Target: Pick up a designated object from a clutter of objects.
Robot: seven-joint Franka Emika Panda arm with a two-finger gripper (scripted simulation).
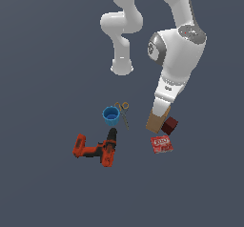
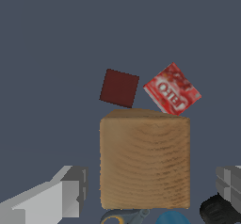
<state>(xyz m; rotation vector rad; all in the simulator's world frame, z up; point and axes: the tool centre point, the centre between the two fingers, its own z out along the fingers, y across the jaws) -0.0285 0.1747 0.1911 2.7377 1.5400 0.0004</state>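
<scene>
While one tan box (image 2: pixel 145 159) stands between fingers (image 2: pixel 66 195), one cube (image 2: pixel 119 88), one packet (image 2: pixel 172 89) lie near.

Plain dark grey-blue worktop (image 1: pixel 43 54), flat and unmarked. Lying on it toward the exterior view's left: an orange-and-black drill (image 1: pixel 96 149) on its side, with a blue cup (image 1: pixel 110 116) upright just behind and scissors (image 1: pixel 123 112) beside the cup. Toward the exterior view's right: a tan box (image 1: pixel 155 121), a dark red cube (image 1: pixel 169 125) beside it, and a flat red packet (image 1: pixel 161 144) close by.
</scene>
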